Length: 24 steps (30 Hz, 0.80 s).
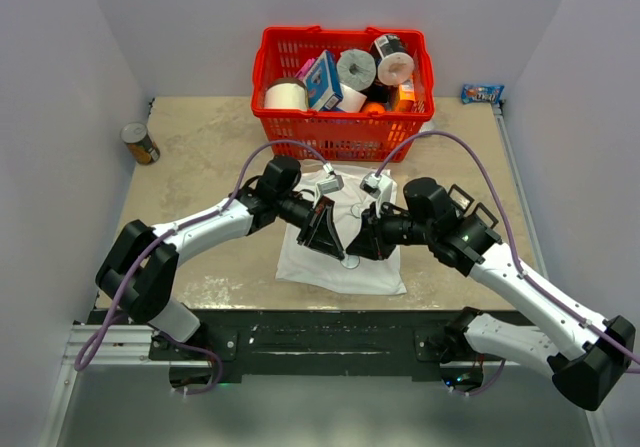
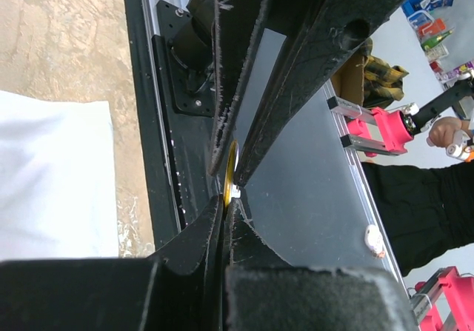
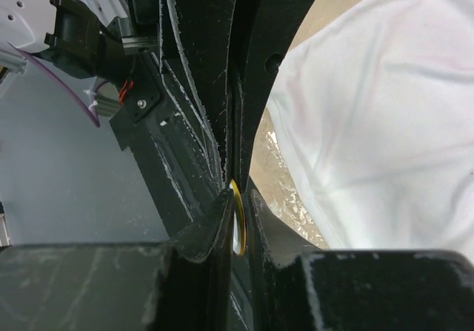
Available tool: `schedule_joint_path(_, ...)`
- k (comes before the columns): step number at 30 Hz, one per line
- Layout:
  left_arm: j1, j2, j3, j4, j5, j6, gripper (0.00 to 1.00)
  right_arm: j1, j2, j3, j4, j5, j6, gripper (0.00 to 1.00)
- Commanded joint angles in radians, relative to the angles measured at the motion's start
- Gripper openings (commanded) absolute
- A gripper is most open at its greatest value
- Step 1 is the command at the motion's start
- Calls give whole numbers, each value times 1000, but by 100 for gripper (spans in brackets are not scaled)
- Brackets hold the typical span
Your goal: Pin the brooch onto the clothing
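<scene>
Brooch (image 2: 231, 169) edge-on where the two grippers meet, a thin gold rim in the wrist views, a pale round face from above; its dark part cannot be made out. Left gripper (image 2: 224, 202) fully closed, fingertips pinching one end of that rim. Right gripper (image 3: 237, 195) comes in from the opposite side, jaws narrow, the gold rim sitting in the slot between them. Whether they press on it I cannot tell. The two sets of fingers crowd together, tip to tip.

From above: both arms reach inward over the white T-shirt (image 1: 335, 275), which lies loosely spread mid-table, and the meeting point sits over its near half. Whether the brooch touches the cloth cannot be told. The left wrist view has the shirt's edge off to one side, bare beige table (image 1: 200, 157) beside it.

Just behind the shirt is a red plastic basket (image 1: 345, 132) holding paper rolls (image 1: 356, 69) and small boxes. Tin can (image 1: 140, 143) upright at the table's far left. Blue packet (image 1: 481, 94) near the far right corner, well apart from everything else.
</scene>
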<state>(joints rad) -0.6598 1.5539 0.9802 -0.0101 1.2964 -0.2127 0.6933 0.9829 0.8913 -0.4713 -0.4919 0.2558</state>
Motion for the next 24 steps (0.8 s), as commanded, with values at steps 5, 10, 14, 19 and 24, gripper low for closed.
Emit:
schedule_joint_path(5,2,-38,51,12,-2,29,0,-2,2,-12,42,-33,-18,0)
schedule_joint_path(10,46,-87,46,22,-54,19,62,-2,-12,-38,97,36,22,0)
schedule_joint_path(14,136,-166,-8,157,-173,-75,78,-2,-39,-121,338,142,153,0)
schedule_joint_path(19,154,-308,-133,335,-454,-227,81,0,-64,-198,618,272,293,0)
schedule_joint_path(24,140,-468,-374,773,-745,-566,81,2,-70,-238,864,383,382,0)
